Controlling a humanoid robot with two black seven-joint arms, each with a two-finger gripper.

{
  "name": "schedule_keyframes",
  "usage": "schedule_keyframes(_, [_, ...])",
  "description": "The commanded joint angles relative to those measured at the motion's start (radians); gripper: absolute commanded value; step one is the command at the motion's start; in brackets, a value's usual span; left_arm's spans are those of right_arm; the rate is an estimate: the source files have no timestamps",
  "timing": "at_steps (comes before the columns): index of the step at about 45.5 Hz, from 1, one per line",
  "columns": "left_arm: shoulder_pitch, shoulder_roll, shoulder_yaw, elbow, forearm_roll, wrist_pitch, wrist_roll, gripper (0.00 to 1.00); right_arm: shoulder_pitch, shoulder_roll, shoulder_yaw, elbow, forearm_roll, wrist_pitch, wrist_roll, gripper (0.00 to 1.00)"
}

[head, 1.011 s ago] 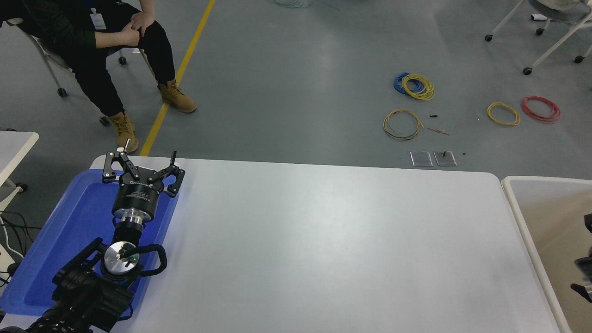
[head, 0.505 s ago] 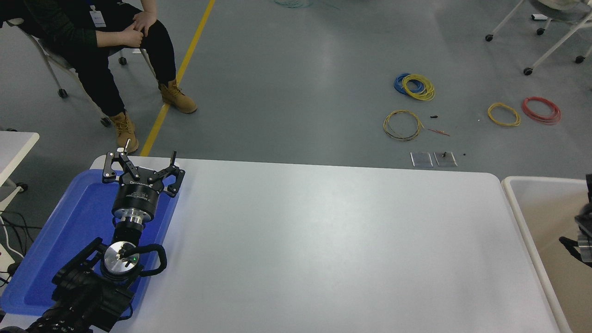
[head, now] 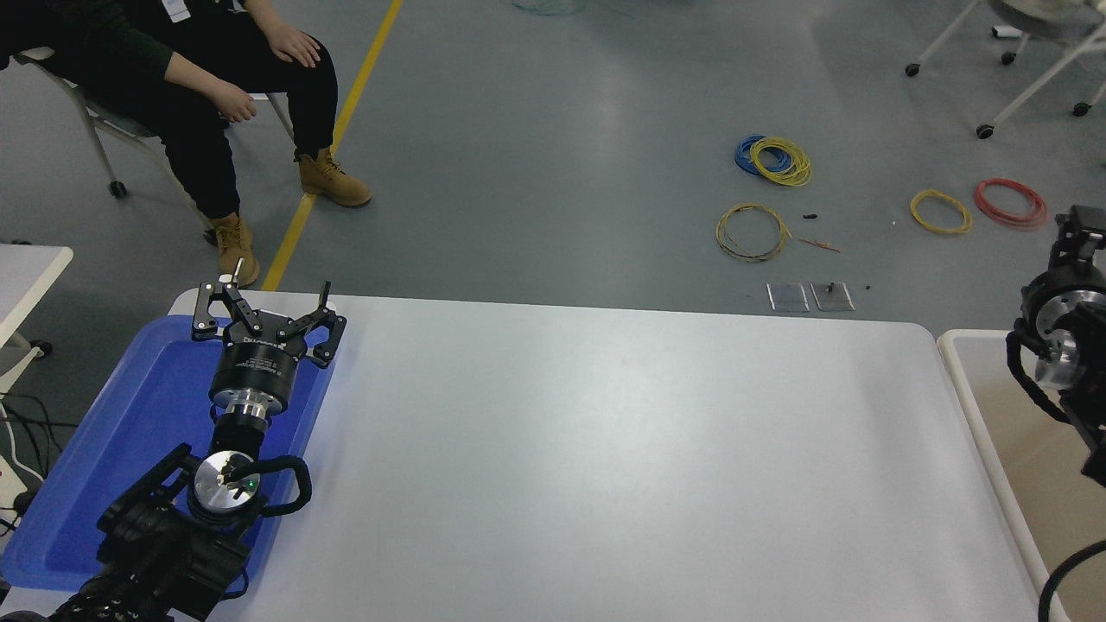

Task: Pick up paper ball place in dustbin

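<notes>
The paper ball is not in sight anywhere: not on the tabletop [head: 605, 449], not in the blue tray [head: 130, 432], and not in the part of the dustbin [head: 972, 406] that shows. It may already lie in the bin, below the picture's edge, but that is only a guess.

Nearest, at the lower left, the left arm is parked over the blue tray. Its left hand [head: 263, 302] points away from the camera with its fingers spread wide open and nothing between them.

At the right edge, the right arm hangs above the dustbin's off-white rim and tan inside. The right hand [head: 1080, 231] is mostly cut off by the picture's edge, so I cannot tell if it is open or closed, or if it holds anything.

Beyond the tabletop, on the grey floor, lie loops of wire [head: 778, 162] in yellow, blue and red. At the top left a person [head: 173, 78] sits on a chair, hands on knees.

The step looks like the very end of the job, or a reset. If the ball is dropped in, the next move calls for pulling the right arm clear of the bin without bumping its rim.
</notes>
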Motion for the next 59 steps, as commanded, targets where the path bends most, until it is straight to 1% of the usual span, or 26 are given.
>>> schedule_keyframes(1, [0.0, 0.0, 0.0, 0.0, 0.0, -0.001, 0.0, 1.0, -0.058, -0.007, 0.163, 0.154, -0.01, 0.023, 0.095, 1.0])
schedule_keyframes(3, [0.0, 0.0, 0.0, 0.0, 0.0, 0.001, 0.0, 1.0, -0.075, -0.007, 0.165, 0.174, -0.013, 0.037, 0.158, 1.0])
schedule_keyframes(7, [0.001, 0.0, 0.0, 0.0, 0.0, 0.001, -0.002, 1.0, -0.109, -0.006, 0.165, 0.193, -0.03, 0.095, 0.316, 1.0])
schedule_keyframes(9, [0.0, 0.0, 0.0, 0.0, 0.0, 0.001, -0.002, 1.0, -0.127, -0.004, 0.166, 0.193, -0.037, 0.132, 0.382, 1.0])
schedule_keyframes(11, [0.0, 0.0, 0.0, 0.0, 0.0, 0.001, -0.002, 1.0, -0.144, -0.001, 0.166, 0.193, -0.041, 0.163, 0.433, 1.0])
schedule_keyframes(12, [0.0, 0.0, 0.0, 0.0, 0.0, 0.001, 0.0, 1.0, -0.152, 0.001, 0.168, 0.193, -0.041, 0.173, 0.45, 1.0])
schedule_keyframes(14, [0.0, 0.0, 0.0, 0.0, 0.0, 0.001, 0.0, 1.0, -0.169, 0.002, 0.175, 0.193, -0.041, 0.189, 0.47, 1.0])
schedule_keyframes(26, [0.0, 0.0, 0.0, 0.0, 0.0, -0.001, -0.002, 1.0, -0.279, 0.067, 0.208, 0.196, -0.042, 0.284, 0.478, 1.0])
schedule_keyframes(39, [0.0, -0.001, 0.0, 0.0, 0.0, -0.001, 0.0, 1.0, -0.379, 0.174, 0.197, 0.191, -0.042, 0.324, 0.476, 1.0])
schedule_keyframes(59, [0.0, -0.001, 0.0, 0.0, 0.0, 0.001, 0.0, 1.0, -0.404, 0.186, 0.192, 0.189, -0.042, 0.33, 0.476, 1.0])
